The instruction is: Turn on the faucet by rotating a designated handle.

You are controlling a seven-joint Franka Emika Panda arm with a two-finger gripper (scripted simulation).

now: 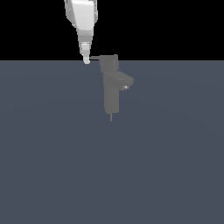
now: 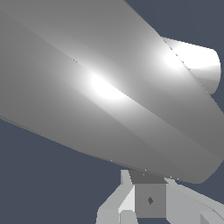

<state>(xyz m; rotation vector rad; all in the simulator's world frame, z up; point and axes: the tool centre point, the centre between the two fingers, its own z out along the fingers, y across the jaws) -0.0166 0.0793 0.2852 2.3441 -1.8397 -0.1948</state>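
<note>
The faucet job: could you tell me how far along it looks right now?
Done: the approach. In the exterior view the gripper is down at the tip of the handle atop the faucet. In hand: meeting the lever; actual contact and finger state cannot be told. Left: the rotation itself, as nothing here shows how far the handle has turned.

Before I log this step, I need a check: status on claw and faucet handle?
Claw at the tip of the handle arm, jaw state unclear. Faucet upright, spout toward the exterior view's right. Nothing else in the way.
</note>
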